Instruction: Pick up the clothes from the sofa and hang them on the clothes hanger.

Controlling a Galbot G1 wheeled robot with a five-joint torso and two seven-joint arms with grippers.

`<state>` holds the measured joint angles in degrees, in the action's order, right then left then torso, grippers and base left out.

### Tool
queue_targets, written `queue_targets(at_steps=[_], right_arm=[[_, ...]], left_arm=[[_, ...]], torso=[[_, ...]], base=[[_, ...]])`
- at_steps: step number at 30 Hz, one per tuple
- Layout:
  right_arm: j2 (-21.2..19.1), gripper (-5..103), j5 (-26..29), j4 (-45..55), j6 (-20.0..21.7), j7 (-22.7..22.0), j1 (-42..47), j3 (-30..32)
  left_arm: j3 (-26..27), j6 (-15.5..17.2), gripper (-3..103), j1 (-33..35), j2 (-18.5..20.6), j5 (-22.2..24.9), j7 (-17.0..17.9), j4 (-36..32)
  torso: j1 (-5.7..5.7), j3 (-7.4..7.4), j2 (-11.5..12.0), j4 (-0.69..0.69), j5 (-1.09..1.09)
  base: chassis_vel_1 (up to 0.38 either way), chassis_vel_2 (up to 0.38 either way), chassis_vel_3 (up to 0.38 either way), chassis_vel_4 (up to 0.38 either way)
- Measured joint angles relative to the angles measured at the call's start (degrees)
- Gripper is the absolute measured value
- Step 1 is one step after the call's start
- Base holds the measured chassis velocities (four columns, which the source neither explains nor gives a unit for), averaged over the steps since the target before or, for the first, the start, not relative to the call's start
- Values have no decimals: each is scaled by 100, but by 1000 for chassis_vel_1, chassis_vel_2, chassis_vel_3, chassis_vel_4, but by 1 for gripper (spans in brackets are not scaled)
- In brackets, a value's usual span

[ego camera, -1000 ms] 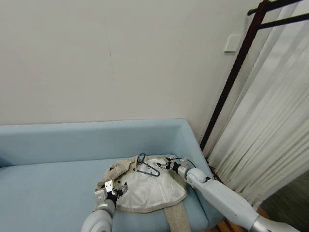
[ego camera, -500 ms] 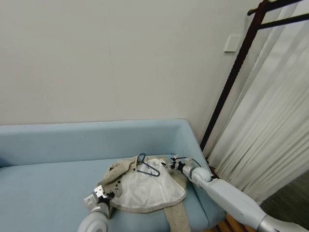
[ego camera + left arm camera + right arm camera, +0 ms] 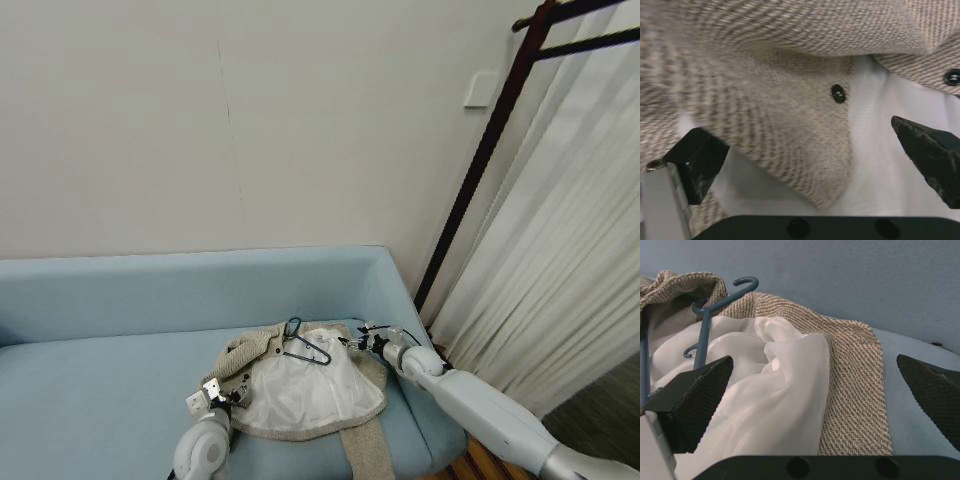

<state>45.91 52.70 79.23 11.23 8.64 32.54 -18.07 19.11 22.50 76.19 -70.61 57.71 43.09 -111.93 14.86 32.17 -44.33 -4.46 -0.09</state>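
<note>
We are keeping our 2 grippers spread: the jacket [image 3: 300,390] is lying right before the left gripper [image 3: 815,155], its lining and blue hanger [image 3: 703,335] just ahead of the right gripper [image 3: 815,390], on the sofa [image 3: 120,370].

The right arm [image 3: 480,415], lower right of the head view, is a smooth pale-grey tube with a rounded joint. Thin black cables [image 3: 392,331] loop at its wrist beside the dark right gripper [image 3: 362,340]. The left arm [image 3: 203,455], at the bottom edge left of centre, is a rounded grey shell with a silver-white bracket [image 3: 204,398] by the left gripper [image 3: 225,392]. Close up, the fingers [image 3: 699,162] are black textured wedges on a black bar [image 3: 805,227] with round holes.
</note>
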Motion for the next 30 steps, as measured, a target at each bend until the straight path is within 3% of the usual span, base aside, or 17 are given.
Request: queue_targets(at_steps=[3,8,9,15,17,20,22,26,30], right_arm=[[0,100,-8,-17,0,-7,-1,-7],[5,100,-45,-32,0,-89,5,-17],[8,100,-47,-36,-11,-110,11,-17],[-8,100,-15,-110,-62,-187,-9,-1],[-13,100,-2,-118,-62,-230,-20,2],[-21,100,83,-125,-63,-450,-42,6],[-21,100,100,-126,-63,-481,-43,6],[5,100,176,-131,-65,-587,-44,12],[25,100,177,-131,-66,-659,-40,15]], left_arm=[[-59,-148,94,-16,-13,2,-139,30],[-137,-253,73,-16,-20,-1,-213,31],[-142,-259,73,-16,-22,-4,-214,45],[-200,-352,45,-59,-24,-45,-256,191],[-206,-356,45,-61,-26,-53,-257,194],[-271,-354,29,-15,-41,-193,-182,186],[-286,-348,29,-1,-42,-214,-157,176],[-369,-323,7,42,-55,-264,-64,114],[-423,-327,1,73,-53,-292,7,17]], torso=[[0,0,0,0,0],[0,0,0,0,0],[0,0,0,0,0],[0,0,0,0,0],[0,0,0,0,0],[0,0,0,0,0],[0,0,0,0,0],[0,0,0,0,0],[0,0,0,-1,0]], base=[[0,0,0,0],[0,0,0,0],[0,0,0,0],[0,0,0,0],[0,0,0,0],[0,0,0,0],[0,0,0,0],[0,0,0,0],[0,0,0,0]])
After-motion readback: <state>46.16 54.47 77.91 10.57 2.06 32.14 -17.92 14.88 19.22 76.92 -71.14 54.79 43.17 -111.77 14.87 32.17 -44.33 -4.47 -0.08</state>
